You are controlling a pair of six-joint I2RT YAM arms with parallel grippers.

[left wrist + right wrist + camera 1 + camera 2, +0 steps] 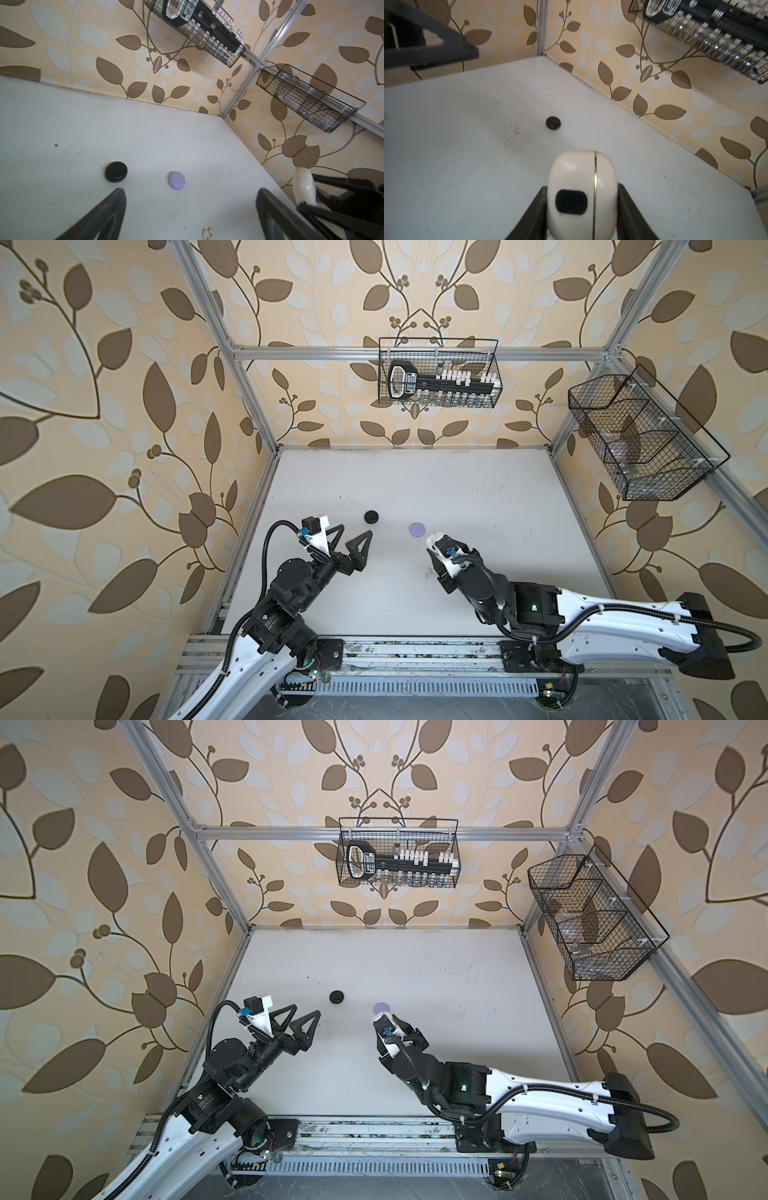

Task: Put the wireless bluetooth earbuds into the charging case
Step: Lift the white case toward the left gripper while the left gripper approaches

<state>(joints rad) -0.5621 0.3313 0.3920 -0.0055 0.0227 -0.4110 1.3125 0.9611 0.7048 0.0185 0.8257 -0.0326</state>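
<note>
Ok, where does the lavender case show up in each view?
In a top view: lavender case near the middle, right of the black case.
In a top view: same spot, its near edge covered by the cream case.
Left wrist: lower middle, beside the black case.
Right wrist: not in it; the cream case fills the foreground.
Shared landmark: the black case, seen in all four.

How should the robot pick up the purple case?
Likely from straight above, pinching two opposite edges of its rim. The purple case lies flat and closed on the table, a low rounded pebble shape, so only its sides offer a hold.
</note>
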